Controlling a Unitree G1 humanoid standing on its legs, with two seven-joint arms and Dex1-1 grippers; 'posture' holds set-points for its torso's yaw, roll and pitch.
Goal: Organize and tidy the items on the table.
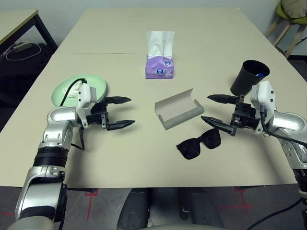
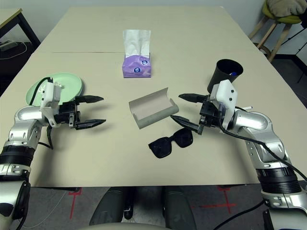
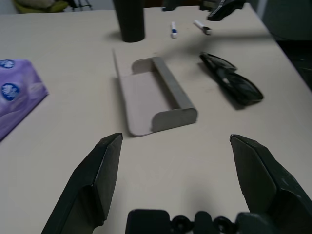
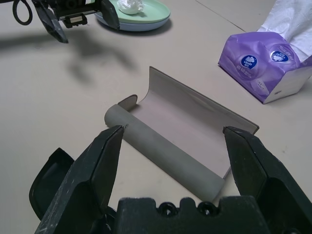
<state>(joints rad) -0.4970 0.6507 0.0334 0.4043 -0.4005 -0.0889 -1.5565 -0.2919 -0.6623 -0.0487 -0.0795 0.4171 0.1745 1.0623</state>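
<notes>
The open grey glasses case (image 1: 178, 111) lies mid-table, with the black sunglasses (image 1: 199, 143) just in front of it. Stacked pale green and blue plates (image 4: 139, 17) sit at the left and carry a white tissue wad (image 4: 129, 5). A black cup (image 1: 248, 76) stands upright at the right, and a blue-capped pen (image 3: 173, 29) lies near it. My left gripper (image 1: 125, 112) hovers open beside the plates, pointing at the case. Just right of the case and above the sunglasses, my right gripper (image 1: 207, 108) is open and holds nothing.
A purple tissue box (image 1: 159, 64) stands behind the case near the seam of the beige table (image 1: 144, 28). A dark-edged side table (image 1: 14, 21) is at the far left. A wooden stool (image 1: 292, 19) is at the far right.
</notes>
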